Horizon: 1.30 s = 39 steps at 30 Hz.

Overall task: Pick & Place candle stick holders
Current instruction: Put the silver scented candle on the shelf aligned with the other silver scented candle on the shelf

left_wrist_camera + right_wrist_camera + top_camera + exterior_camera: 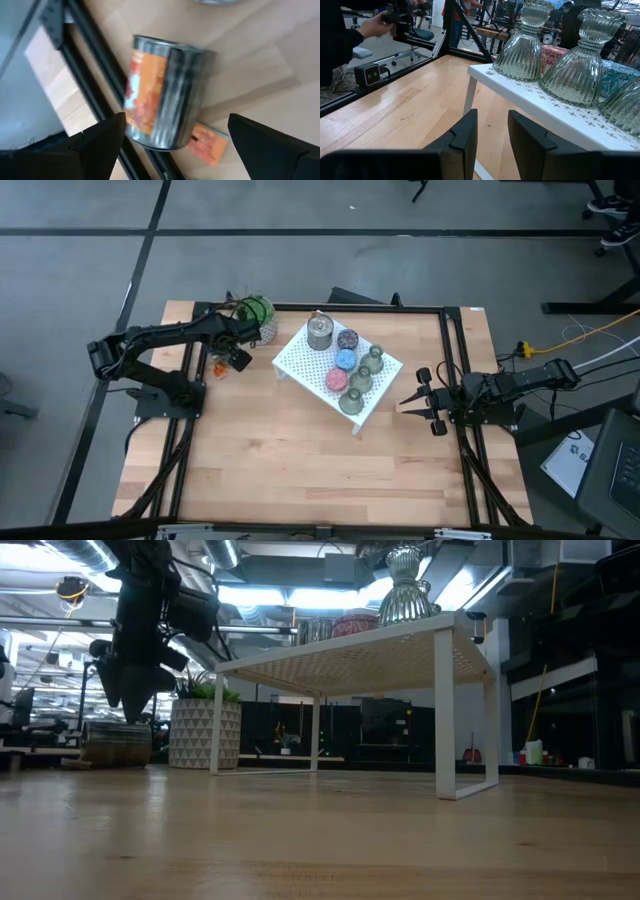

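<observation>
**Left jaws wide over the last silver can**

Left gripper [238, 360] at centre left of the high view, beside the potted plant [256, 312], fingers spread wide and holding nothing. Seen through the left wrist camera: a shiny silver can with an orange label [167, 92], lying on the bare wood against the black table frame [95, 65], framed between the 2 dark fingers but touching neither. An orange scrap [210, 143] just beside its base.

On the white perforated stand [300, 360], centre of the high view: 1 silver holder [320, 332], purple [348, 339], blue [346, 360], pink [337, 380], and 3 olive-green glass bells [351, 401]. So 7 on the stand, 1 off it.

Right gripper [425, 402] parked at centre right, fingers narrow with a slim gap, empty, pointing at the stand's edge.

Step judged in hand: reaching for the can, grasp not yet made. Next move likely: lower, straddle the can's body, close, lift clear of the frame rail.
</observation>
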{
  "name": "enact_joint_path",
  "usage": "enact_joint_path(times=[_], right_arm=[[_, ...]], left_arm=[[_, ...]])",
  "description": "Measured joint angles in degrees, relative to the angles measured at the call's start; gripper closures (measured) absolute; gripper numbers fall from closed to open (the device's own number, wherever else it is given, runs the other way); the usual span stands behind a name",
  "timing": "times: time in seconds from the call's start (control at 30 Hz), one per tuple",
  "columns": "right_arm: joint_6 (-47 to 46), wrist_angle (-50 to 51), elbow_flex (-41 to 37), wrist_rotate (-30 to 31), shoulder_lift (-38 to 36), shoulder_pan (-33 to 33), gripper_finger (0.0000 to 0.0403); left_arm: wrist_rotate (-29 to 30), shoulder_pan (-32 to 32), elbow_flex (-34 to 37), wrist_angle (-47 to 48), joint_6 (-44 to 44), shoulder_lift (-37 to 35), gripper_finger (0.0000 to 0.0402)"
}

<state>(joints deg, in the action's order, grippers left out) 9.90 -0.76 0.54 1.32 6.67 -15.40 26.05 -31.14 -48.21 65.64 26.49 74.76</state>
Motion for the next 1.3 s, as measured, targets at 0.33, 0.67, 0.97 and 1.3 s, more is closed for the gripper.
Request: enact_joint_path(times=[0.33,0.67,0.97,1.3], right_arm=[[-0.01,0.01,0.0,0.0,-0.01,0.0,0.0291],[0.0,0.01,0.01,0.0,0.0,0.0,0.0291],[0.0,0.01,0.0,0.0,-0.01,0.0,0.0291],[0.01,0.01,0.0,0.0,0.01,0.0,0.029]], left_arm=[[-3.4,-3.07,0.0,-1.13,-7.15,0.0,0.0006],[-7.16,-9.29,4.79,-4.97,-12.79,0.09,0.0002],[-8.62,-13.79,4.83,-6.75,-14.63,4.08,0.0002],[-11.88,-10.42,4.83,-8.3,-15.26,12.83,0.0001]])
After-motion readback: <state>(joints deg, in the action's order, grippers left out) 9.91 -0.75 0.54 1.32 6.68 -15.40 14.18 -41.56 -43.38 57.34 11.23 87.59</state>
